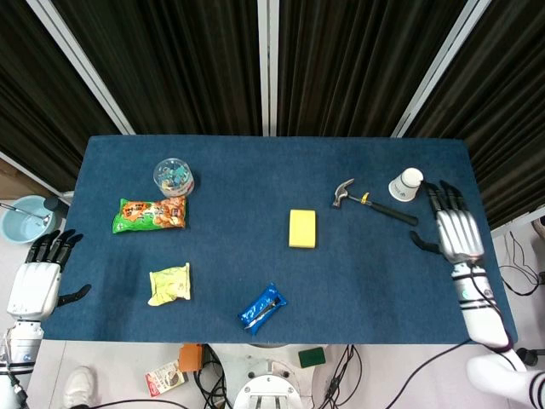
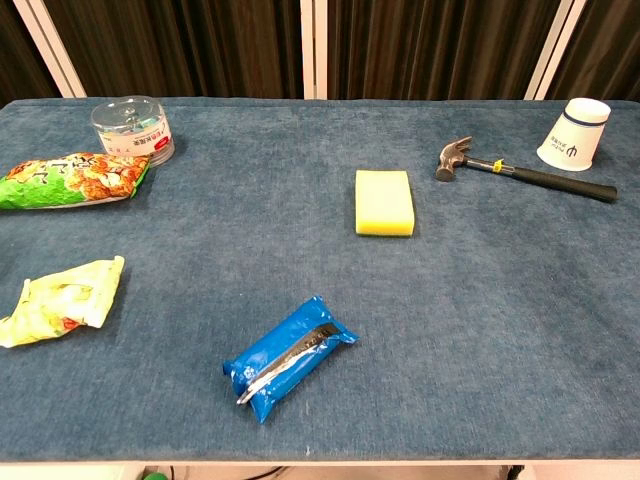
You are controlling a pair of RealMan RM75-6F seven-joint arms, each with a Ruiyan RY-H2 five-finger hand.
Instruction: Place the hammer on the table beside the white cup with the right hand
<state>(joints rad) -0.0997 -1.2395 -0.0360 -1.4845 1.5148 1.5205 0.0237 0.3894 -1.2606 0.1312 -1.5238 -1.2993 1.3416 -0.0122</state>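
The hammer [image 1: 375,204] lies flat on the blue table, metal head to the left and black handle pointing right; the chest view shows the hammer [image 2: 525,175] too. The white cup [image 1: 406,183] stands upside down just behind the handle, and the chest view shows this cup [image 2: 574,134] at the far right. My right hand [image 1: 456,228] hovers to the right of the hammer near the table's right edge, fingers spread, holding nothing. My left hand [image 1: 38,281] is off the table's left edge, open and empty. Neither hand shows in the chest view.
A yellow sponge [image 1: 302,228] lies mid-table. A blue packet [image 1: 261,308] sits near the front. A green snack bag [image 1: 149,215], a yellow bag [image 1: 169,284] and a clear round tub [image 1: 174,177] are on the left. A light blue bowl [image 1: 24,219] stands off the table.
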